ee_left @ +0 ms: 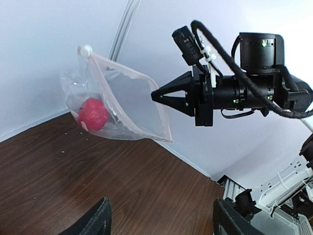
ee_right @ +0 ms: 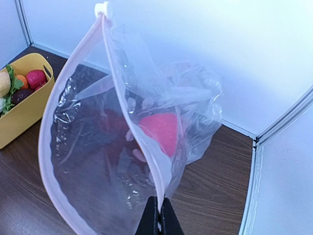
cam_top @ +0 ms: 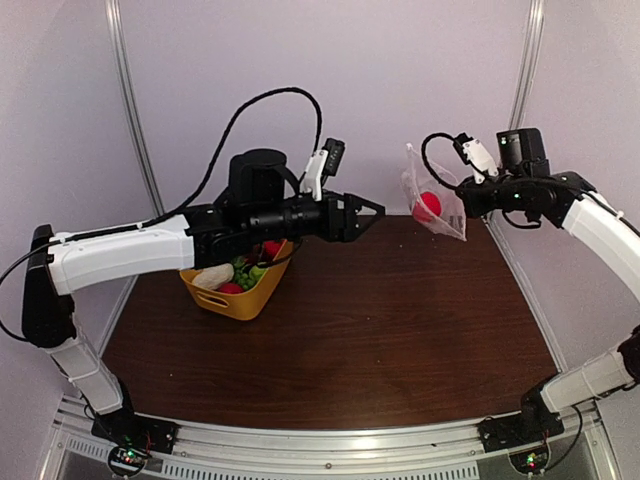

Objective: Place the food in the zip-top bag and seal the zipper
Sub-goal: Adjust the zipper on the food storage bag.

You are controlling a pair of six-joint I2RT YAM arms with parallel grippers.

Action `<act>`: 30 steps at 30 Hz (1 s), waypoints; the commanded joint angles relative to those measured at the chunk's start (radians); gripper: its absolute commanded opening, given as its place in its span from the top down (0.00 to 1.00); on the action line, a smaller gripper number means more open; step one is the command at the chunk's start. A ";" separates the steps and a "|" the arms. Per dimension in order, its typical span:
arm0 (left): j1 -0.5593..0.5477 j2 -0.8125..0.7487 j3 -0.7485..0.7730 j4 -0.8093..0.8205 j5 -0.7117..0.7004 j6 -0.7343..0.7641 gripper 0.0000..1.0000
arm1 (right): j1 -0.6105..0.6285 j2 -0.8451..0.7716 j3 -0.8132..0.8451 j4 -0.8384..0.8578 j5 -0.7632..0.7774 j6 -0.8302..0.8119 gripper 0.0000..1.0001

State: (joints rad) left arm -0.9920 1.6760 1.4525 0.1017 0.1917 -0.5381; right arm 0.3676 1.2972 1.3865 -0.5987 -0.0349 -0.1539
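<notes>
Up above the far right side of the worktop [cam_top: 380, 330], the right claw [cam_top: 462, 203] is pinching the bag [cam_top: 440, 190] by one edge and is holding it in the air. Its two fingers are pressing tight together on the thin plastic. The bag is hanging clear of the worktop and is not touching it.

One red food [cam_top: 427, 206] is sitting inside the bag, near the bottom, and is showing through the clear side. The zipper [ee_right: 43, 142] is running along the mouth as a pale pink strip. Its two sides are standing apart, so the mouth is gaping open. A small white slider [ee_right: 102, 8] is sitting at the top end, where the two sides are meeting.

The left claw [cam_top: 372, 216] is reaching out over the middle of the worktop and is pointing at the bag. Its fingers are standing wide apart, and nothing is sitting between them. It is near the bag but is not touching it.

Under the left arm, at the far left, a yellow tub [cam_top: 240, 303] is resting on the worktop. The arm is hiding part of it in the top view. More food [cam_top: 247, 272] is lying in the tub. A white piece [cam_top: 212, 277] is lying at the left end, with green bits beside it. The right wrist view is also showing a red piece [ee_right: 35, 78], an orange piece [ee_right: 20, 81] and a dark piece [ee_right: 22, 95] in the tub.
</notes>
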 commanded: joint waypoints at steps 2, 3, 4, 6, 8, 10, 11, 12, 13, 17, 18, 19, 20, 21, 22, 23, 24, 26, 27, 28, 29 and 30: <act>0.005 -0.039 -0.103 -0.159 -0.155 0.127 0.28 | 0.027 0.032 -0.095 0.014 -0.017 -0.032 1.00; 0.005 -0.054 -0.122 -0.180 -0.191 0.138 0.28 | 0.029 0.018 -0.139 0.045 -0.074 -0.015 1.00; 0.004 -0.066 -0.135 -0.213 -0.236 0.155 0.27 | 0.032 0.014 -0.174 0.065 -0.125 -0.003 1.00; 0.004 -0.084 -0.141 -0.292 -0.325 0.188 0.24 | 0.034 0.024 -0.237 0.105 -0.223 0.018 1.00; 0.005 -0.097 -0.146 -0.362 -0.396 0.220 0.20 | 0.031 0.015 -0.311 0.179 -0.294 0.043 1.00; 0.006 -0.113 -0.164 -0.404 -0.457 0.246 0.17 | 0.031 -0.014 -0.396 0.274 -0.332 0.047 1.00; 0.006 -0.119 -0.169 -0.422 -0.494 0.252 0.17 | 0.031 -0.029 -0.423 0.314 -0.334 0.049 1.00; 0.006 -0.122 -0.172 -0.444 -0.530 0.252 0.16 | 0.031 -0.041 -0.440 0.337 -0.335 0.050 1.00; 0.009 -0.127 -0.176 -0.461 -0.570 0.254 0.16 | 0.031 -0.049 -0.455 0.360 -0.333 0.056 1.00; 0.047 -0.153 -0.177 -0.552 -0.680 0.204 0.16 | 0.029 -0.054 -0.489 0.394 -0.336 0.064 1.00; 0.071 -0.161 -0.174 -0.576 -0.688 0.187 0.16 | 0.027 -0.057 -0.506 0.409 -0.335 0.064 1.00; 0.097 -0.168 -0.171 -0.598 -0.683 0.174 0.16 | 0.024 -0.062 -0.529 0.424 -0.342 0.061 1.00; 0.125 -0.172 -0.167 -0.624 -0.675 0.162 0.16 | 0.021 -0.070 -0.553 0.435 -0.346 0.060 1.00; 0.156 -0.173 -0.160 -0.648 -0.666 0.150 0.17 | 0.018 -0.081 -0.559 0.439 -0.348 0.056 1.00; 0.184 -0.175 -0.152 -0.677 -0.659 0.138 0.17 | 0.015 -0.090 -0.557 0.437 -0.345 0.055 1.00; 0.211 -0.177 -0.147 -0.700 -0.654 0.133 0.18 | 0.012 -0.107 -0.551 0.434 -0.337 0.053 1.00; 0.234 -0.180 -0.143 -0.721 -0.653 0.126 0.18 | 0.009 -0.123 -0.546 0.431 -0.325 0.049 1.00; 0.281 -0.180 -0.134 -0.755 -0.656 0.112 0.17 | 0.003 -0.157 -0.546 0.431 -0.293 0.036 1.00; 0.303 -0.177 -0.133 -0.766 -0.651 0.108 0.17 | 0.000 -0.173 -0.551 0.435 -0.282 0.031 1.00; 0.331 -0.171 -0.127 -0.773 -0.639 0.107 0.17 | -0.004 -0.184 -0.556 0.438 -0.275 0.028 1.00; 0.359 -0.161 -0.119 -0.778 -0.632 0.108 0.17 | -0.009 -0.192 -0.557 0.437 -0.274 0.025 1.00; 0.385 -0.145 -0.110 -0.779 -0.628 0.111 0.18 | -0.012 -0.196 -0.555 0.433 -0.276 0.024 1.00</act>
State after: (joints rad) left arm -0.6800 1.5158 1.2911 -0.6170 -0.4442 -0.4026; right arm 0.3706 1.1461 0.8383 -0.2016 -0.3428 -0.1104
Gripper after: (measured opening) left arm 0.828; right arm 0.003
